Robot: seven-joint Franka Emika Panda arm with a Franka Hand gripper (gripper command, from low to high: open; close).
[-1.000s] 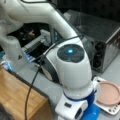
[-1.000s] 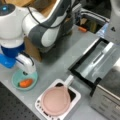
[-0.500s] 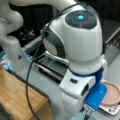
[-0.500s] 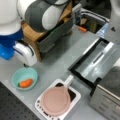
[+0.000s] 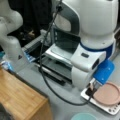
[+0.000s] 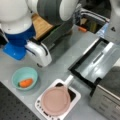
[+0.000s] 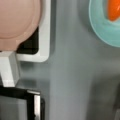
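1. Your Panda arm [image 6: 50, 15] fills the top left of a front view, its white and grey body leaning over the grey table [image 6: 62, 62]; in a front view it also crowds the right half [image 5: 92, 32].
2. The gripper [image 6: 40, 53] hangs low over the table, just above and right of the teal bowl in that view; you cannot tell how its jaws stand, as the fingers show clearly in no view, the wrist view included.
3. The open glass door of the toaster oven lies at a front view's right, well apart from the gripper.
4. The white stove base [image 6: 58, 101] sits at a front view's bottom, bearing the pink pan [image 6: 55, 100], whose white handle [image 6: 68, 81] points up toward the oven door. In the wrist view the pan [image 7: 17, 22] sits at top left.
5. The teal bowl [image 6: 24, 78] stands just beside the stove base, to its left in a front view.
6. The orange carrot [image 6: 26, 82] lies inside the bowl, below the gripper and apart from it; the wrist view shows it at top right [image 7: 114, 10].
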